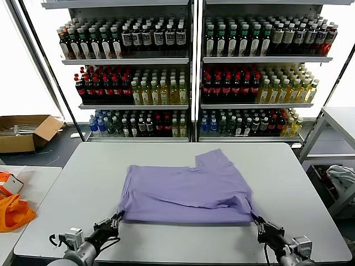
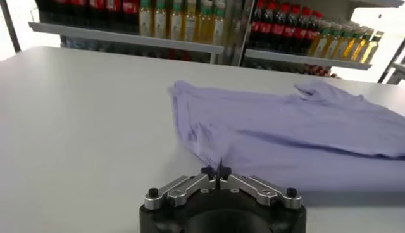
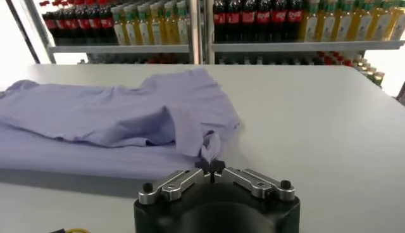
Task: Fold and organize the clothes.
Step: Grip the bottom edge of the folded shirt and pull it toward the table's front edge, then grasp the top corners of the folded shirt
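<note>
A lavender T-shirt point(image 1: 191, 191) lies folded across the middle of the grey table point(image 1: 66, 199), plain side up, one sleeve point(image 1: 216, 160) pointing toward the far edge. My left gripper point(image 1: 117, 218) is shut on the shirt's near left corner; in the left wrist view point(image 2: 216, 171) a pinch of cloth stands between the pads. My right gripper point(image 1: 257, 219) is shut on the near right corner, as the right wrist view point(image 3: 210, 166) shows. The shirt point(image 2: 291, 130) spreads away from both grippers point(image 3: 107, 114). No printed figures show.
A bright orange bag point(image 1: 14, 213) lies on a side table at the left. A cardboard box point(image 1: 25, 132) sits on the floor beyond it. Drink shelves point(image 1: 188, 72) stand behind the table. A metal rack point(image 1: 333, 138) with grey-white cloth point(image 1: 343, 178) stands at the right.
</note>
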Action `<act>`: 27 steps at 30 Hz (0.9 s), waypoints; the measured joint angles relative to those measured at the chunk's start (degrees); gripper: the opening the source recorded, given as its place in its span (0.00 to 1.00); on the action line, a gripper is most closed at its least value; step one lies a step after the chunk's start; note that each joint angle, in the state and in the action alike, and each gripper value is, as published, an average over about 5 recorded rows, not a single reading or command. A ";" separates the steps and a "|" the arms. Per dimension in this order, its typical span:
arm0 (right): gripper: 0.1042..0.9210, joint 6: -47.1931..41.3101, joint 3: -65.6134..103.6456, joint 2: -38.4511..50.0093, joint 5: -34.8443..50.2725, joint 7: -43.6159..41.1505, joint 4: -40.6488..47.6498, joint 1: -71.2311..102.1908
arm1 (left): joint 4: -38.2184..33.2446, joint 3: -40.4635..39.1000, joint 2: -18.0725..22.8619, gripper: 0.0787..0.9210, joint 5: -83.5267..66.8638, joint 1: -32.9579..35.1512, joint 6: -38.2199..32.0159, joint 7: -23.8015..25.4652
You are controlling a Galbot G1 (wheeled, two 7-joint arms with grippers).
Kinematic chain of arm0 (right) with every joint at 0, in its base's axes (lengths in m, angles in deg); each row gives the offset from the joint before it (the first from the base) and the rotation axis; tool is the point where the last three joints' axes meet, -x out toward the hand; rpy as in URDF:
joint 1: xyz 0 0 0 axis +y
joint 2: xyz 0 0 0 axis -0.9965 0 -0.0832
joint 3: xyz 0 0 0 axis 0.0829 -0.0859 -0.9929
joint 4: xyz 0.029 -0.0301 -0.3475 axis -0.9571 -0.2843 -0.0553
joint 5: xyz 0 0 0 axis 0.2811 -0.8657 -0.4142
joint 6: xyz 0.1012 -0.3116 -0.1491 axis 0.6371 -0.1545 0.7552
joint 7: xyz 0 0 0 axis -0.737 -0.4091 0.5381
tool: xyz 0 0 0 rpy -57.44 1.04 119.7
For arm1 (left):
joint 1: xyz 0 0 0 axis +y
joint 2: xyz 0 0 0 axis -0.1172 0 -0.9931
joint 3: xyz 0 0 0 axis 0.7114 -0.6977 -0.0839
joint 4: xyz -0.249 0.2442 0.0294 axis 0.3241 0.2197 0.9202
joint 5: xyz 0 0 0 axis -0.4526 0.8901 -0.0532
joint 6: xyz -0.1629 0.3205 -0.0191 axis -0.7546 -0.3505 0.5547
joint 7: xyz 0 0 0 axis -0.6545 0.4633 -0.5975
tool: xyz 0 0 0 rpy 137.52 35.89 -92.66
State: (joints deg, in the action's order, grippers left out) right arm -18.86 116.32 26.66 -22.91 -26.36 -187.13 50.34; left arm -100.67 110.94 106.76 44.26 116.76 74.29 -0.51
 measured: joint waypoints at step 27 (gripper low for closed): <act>0.86 -6.12 3.47 3.18 -0.18 -8.95 -0.66 -14.52 | -10.07 7.10 -8.86 0.81 -2.19 4.80 3.66 -0.23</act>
State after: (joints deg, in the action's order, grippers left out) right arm -24.98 119.79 29.84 -23.09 -35.31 -187.79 35.82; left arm -110.74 118.03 97.90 42.07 121.56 77.95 -0.74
